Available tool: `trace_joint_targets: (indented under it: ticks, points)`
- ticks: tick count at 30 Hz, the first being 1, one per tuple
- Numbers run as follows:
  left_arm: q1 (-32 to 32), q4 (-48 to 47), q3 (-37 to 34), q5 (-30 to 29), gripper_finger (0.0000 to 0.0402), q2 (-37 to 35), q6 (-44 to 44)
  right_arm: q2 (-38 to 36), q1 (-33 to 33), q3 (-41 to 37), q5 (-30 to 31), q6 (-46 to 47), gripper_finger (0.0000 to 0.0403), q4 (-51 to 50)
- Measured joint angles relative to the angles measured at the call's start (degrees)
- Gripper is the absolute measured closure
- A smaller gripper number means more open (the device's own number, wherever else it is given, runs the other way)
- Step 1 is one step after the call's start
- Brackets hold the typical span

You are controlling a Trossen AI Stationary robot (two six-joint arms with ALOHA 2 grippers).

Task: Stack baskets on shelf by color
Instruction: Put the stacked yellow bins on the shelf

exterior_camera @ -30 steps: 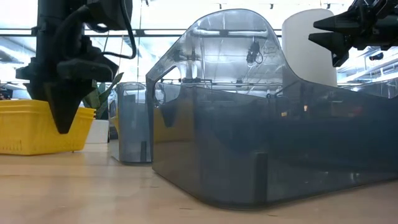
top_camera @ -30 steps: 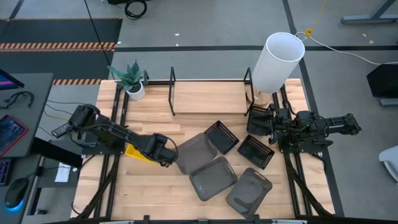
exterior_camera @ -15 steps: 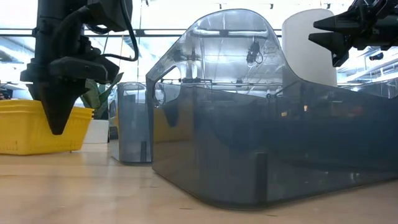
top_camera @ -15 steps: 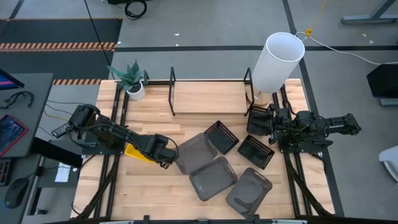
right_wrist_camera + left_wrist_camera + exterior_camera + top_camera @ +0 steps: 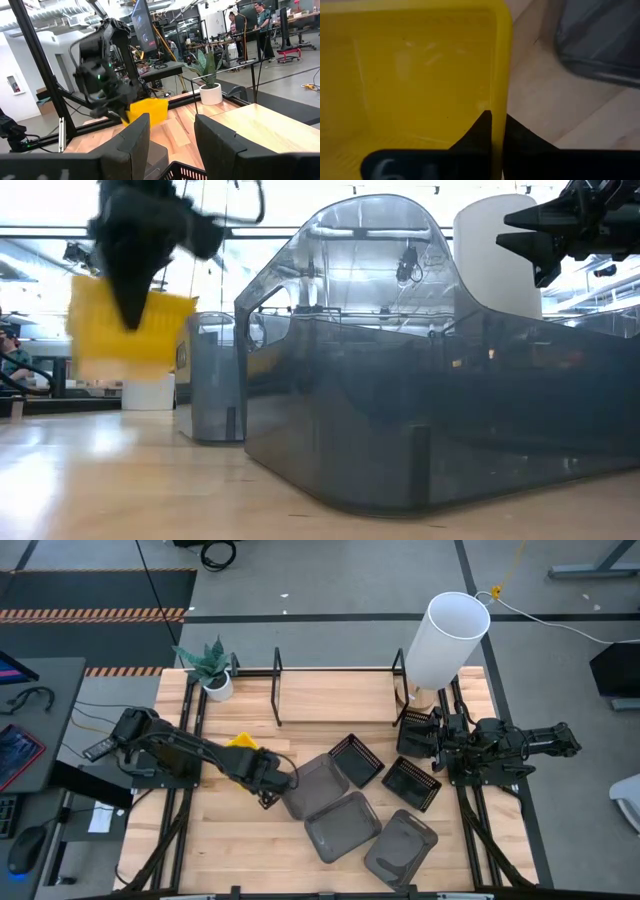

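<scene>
My left gripper [image 5: 268, 783] is shut on a yellow basket [image 5: 243, 743], which hangs above the table's left half; the low view shows the yellow basket [image 5: 130, 330] in the air. Three dark grey baskets [image 5: 343, 825] and two black mesh baskets [image 5: 356, 760] rest on their bottoms mid-table. The black wire shelf [image 5: 335, 690] stands at the far edge. My right gripper [image 5: 172, 140] stands open at the right side, level, with nothing between its fingers. My left gripper pinches the yellow basket's side wall [image 5: 501, 85] just below its rim, near a rounded corner, one finger [image 5: 482, 127] inside the basket and one outside. The fingers point down from above. The basket is lifted clear of the table.
A tall white cylinder [image 5: 445, 640] stands at the far right beside the shelf, and a potted plant [image 5: 210, 668] at the far left corner. The nearest grey basket [image 5: 440, 410] fills much of the low view. Bare wood lies along the table's near left.
My left gripper has shut on the yellow basket's wall and risen with it. The basket, which stood on the table, is now lifted clear and has turned about the gripper, its body swinging toward the far edge.
</scene>
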Motion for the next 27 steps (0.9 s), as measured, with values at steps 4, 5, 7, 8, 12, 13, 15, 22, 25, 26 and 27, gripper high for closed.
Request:
trace_joint_targets:
  ticks: [4,5,7,8,12,13,15,22,25,26,27]
  points:
    - [2.3,-4.0,7.8,-1.0,0.0385,0.0,8.3,0.0,0.0,0.0,0.0,0.0,0.0243,0.0]
    - [2.7,-4.2,9.6,-0.9,0.0385,0.0,11.3,0.0,0.0,0.0,0.0,0.0,0.0243,0.0]
    - [3.6,-3.1,13.0,-1.5,0.0385,0.0,16.6,0.0,0.0,0.0,0.0,0.0,0.0243,0.0]
    - [4.1,-2.3,14.2,-1.9,0.0385,0.0,19.3,0.0,0.0,0.0,0.0,0.0,0.0243,0.0]
    - [6.3,1.6,16.6,-5.8,0.0385,0.0,30.8,0.0,0.0,0.0,0.0,0.0,0.0243,0.0]
    - [7.1,2.5,16.6,-6.6,0.0385,0.0,33.9,0.0,0.0,0.0,0.0,0.0,0.0243,0.0]
    - [8.9,4.1,16.6,-7.3,0.0385,0.0,40.0,0.0,0.0,0.0,0.0,0.0,0.0243,0.0]
    - [17.4,13.4,16.6,-7.1,0.0385,2.0,54.9,0.0,0.0,0.0,0.0,0.0,0.0243,0.0]
    - [21.9,14.1,16.5,-7.2,0.0385,4.4,58.5,0.0,0.0,0.0,0.0,0.0,0.0243,0.0]
    - [23.5,14.8,16.5,-7.0,0.0385,5.4,59.7,0.0,0.0,0.0,-0.1,0.0,0.0243,0.1]
    - [24.7,15.3,16.5,-7.1,0.0385,6.5,61.0,0.2,0.0,0.0,-0.2,0.0,0.0243,0.4]
